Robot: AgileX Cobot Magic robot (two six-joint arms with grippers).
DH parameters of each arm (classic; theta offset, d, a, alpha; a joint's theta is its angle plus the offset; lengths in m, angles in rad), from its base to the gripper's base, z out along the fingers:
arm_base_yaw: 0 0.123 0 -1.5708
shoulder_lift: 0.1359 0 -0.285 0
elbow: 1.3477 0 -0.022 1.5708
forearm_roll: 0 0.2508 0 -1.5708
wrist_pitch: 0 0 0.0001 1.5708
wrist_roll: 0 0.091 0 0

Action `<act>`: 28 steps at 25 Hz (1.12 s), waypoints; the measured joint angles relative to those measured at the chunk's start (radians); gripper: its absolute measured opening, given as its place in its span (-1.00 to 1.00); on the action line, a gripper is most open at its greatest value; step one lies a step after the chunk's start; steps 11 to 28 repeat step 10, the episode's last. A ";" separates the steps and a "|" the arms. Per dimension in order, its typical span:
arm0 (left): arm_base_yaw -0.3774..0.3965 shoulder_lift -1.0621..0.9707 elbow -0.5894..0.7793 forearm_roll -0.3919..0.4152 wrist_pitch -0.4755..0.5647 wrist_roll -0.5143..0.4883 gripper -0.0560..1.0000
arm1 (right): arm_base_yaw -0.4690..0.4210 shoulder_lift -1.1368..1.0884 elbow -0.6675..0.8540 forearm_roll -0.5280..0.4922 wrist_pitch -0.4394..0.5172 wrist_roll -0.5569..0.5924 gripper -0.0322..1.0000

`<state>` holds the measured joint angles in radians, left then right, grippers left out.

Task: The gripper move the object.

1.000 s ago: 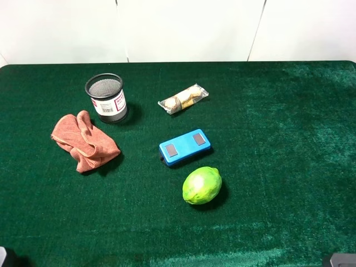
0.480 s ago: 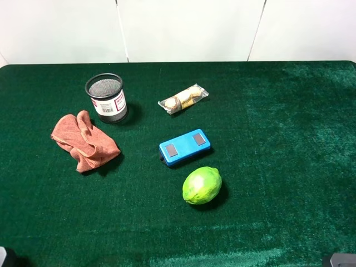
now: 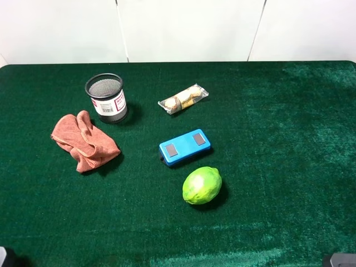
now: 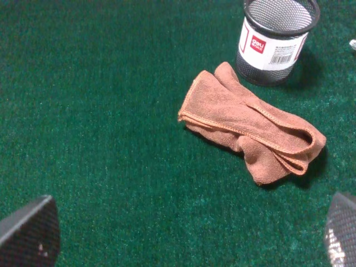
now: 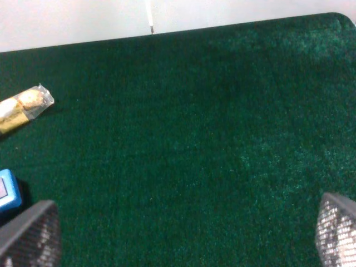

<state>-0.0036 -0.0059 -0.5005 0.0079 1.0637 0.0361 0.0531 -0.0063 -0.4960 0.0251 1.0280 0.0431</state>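
Observation:
On the green table lie a crumpled orange cloth, a black mesh pen cup, a wrapped snack packet, a blue box and a green lime. My left gripper is open and empty, near the front edge, short of the cloth and the cup. My right gripper is open and empty over bare felt at the right, with the snack packet and a corner of the blue box off to its side.
A white wall stands behind the table's far edge. Only slivers of the two arms show at the bottom corners of the high view, the left and the right.

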 joint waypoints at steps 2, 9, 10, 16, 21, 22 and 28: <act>0.000 0.000 0.000 0.000 0.000 0.000 0.93 | 0.000 0.000 0.000 0.000 0.000 0.000 0.41; 0.000 0.000 0.000 0.000 0.000 0.000 0.93 | 0.000 0.000 0.000 0.000 0.000 0.000 0.41; 0.000 0.000 0.000 0.000 0.000 0.000 0.93 | 0.000 0.000 0.000 0.000 0.000 0.000 0.41; 0.000 0.000 0.000 0.000 0.000 0.000 0.93 | 0.000 0.000 0.000 0.000 0.000 0.000 0.41; 0.000 0.000 0.000 0.000 0.000 0.000 0.93 | 0.000 0.000 0.000 0.000 0.000 0.000 0.41; 0.000 0.000 0.000 0.000 0.000 0.000 0.93 | 0.000 0.000 0.000 0.000 0.000 0.000 0.41; 0.000 0.000 0.000 0.000 0.000 0.000 0.93 | 0.000 0.000 0.000 0.000 0.000 0.000 0.41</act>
